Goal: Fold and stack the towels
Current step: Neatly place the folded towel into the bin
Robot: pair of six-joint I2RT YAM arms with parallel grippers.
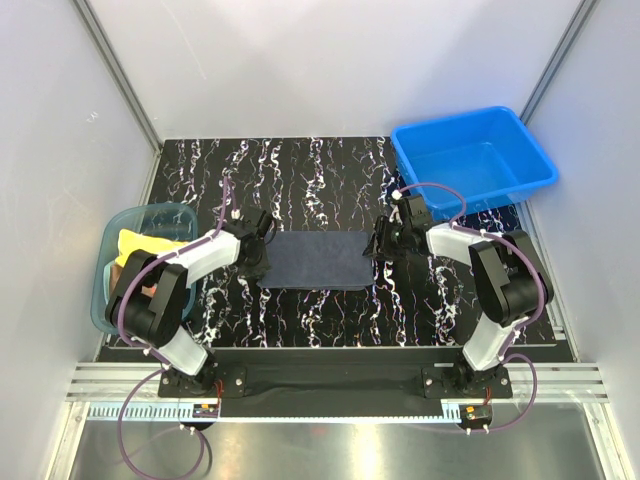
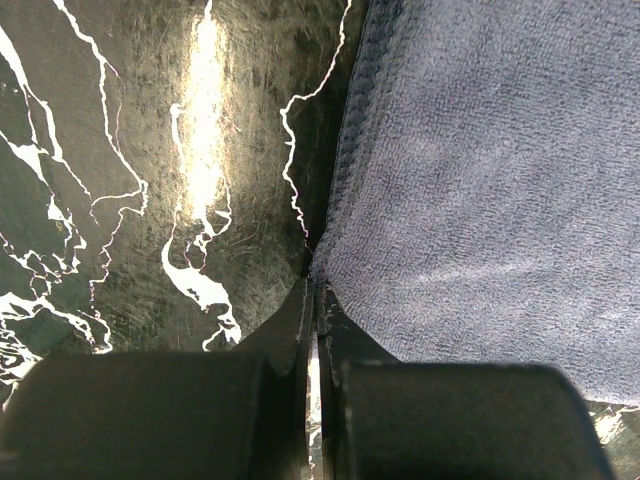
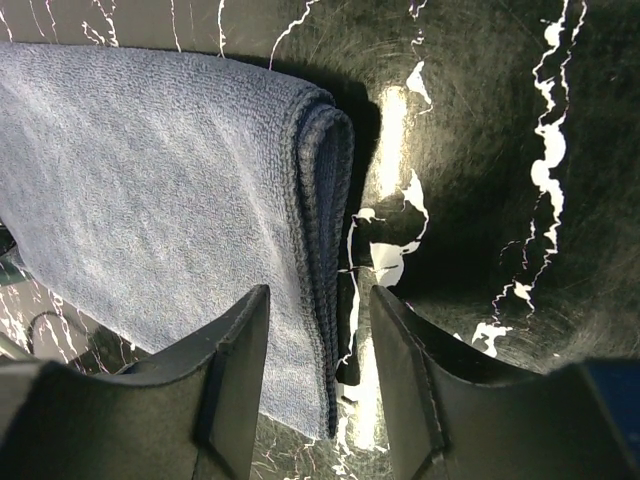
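The dark slate-blue towel (image 1: 318, 260) lies folded flat in the middle of the black marbled table (image 1: 330, 170), with one arm at each of its short ends. The left gripper (image 1: 258, 250) is low at the left end. Its fingers (image 2: 290, 330) are pressed together with no gap, and their tips touch the corner of the towel. Whether a bit of cloth is caught between them, I cannot tell. The right gripper (image 1: 383, 243) is at the right end, with its fingers (image 3: 240, 370) about half apart. The doubled, folded edge of the towel runs between them. One finger is above the cloth and the other above the bare table, and neither presses the towel. A pale yellow towel (image 1: 140, 245) lies in the translucent teal tub (image 1: 110, 290) at the left edge of the table. The blue bin (image 1: 465, 165) stands at the far right corner, close to the right gripper.
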